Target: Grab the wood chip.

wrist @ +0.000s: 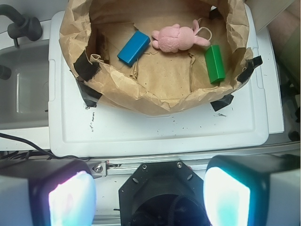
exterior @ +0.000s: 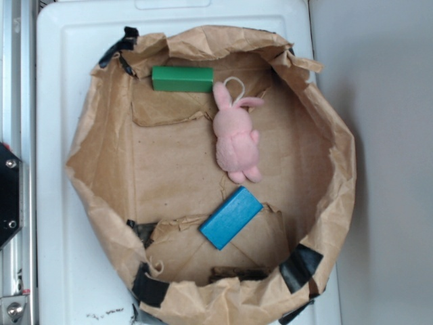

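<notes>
Two blocks (exterior: 231, 217) and pink bunny (exterior: 236, 139) near wood chip (exterior: 237, 274).

Wide bare floor in the middle and right of the crumpled brown paper bag (exterior: 101, 142), open from above. Hemmed by a green rectangular block (exterior: 182, 78) against the far wall, a pink plush rabbit (exterior: 237, 139) just beside it, and a blue rectangular block (exterior: 231, 217) lying diagonally. Tight room only around the dark brown wood chip (exterior: 237, 274), tucked under the folded near rim beside black tape patches (exterior: 301, 265).
</notes>
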{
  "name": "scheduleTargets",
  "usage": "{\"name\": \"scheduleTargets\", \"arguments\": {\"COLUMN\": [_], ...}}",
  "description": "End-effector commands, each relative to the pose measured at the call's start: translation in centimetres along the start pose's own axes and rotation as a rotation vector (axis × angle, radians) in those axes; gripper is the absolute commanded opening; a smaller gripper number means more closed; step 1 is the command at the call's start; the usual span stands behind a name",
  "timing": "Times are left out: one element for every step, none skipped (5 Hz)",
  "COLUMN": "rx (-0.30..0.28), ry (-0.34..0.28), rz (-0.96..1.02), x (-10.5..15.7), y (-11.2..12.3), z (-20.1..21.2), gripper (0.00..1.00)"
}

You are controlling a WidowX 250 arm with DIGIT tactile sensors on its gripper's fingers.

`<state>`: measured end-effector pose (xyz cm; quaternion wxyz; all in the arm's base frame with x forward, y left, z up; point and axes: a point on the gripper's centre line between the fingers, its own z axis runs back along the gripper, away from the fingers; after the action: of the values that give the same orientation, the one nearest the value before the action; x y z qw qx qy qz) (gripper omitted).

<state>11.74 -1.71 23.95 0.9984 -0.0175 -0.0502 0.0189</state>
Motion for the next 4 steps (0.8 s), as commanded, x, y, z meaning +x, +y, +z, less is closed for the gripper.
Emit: {"name": "scheduleTargets", "arguments": {"rx": [0.0, -0.09, -0.138, -0.134], "ry": [0.0, -0.024, -0.129, -0.092], "rz": [0.0, 0.007, 0.021, 0.055], "x": [0.0, 0.9, 4.3, 7.9], "y": [0.0, -1.0, -0.5, 0.4], "z": [0.0, -0.3, -1.6, -3.2], "gripper": [1.0, 1.0, 1.0, 1.0]}}
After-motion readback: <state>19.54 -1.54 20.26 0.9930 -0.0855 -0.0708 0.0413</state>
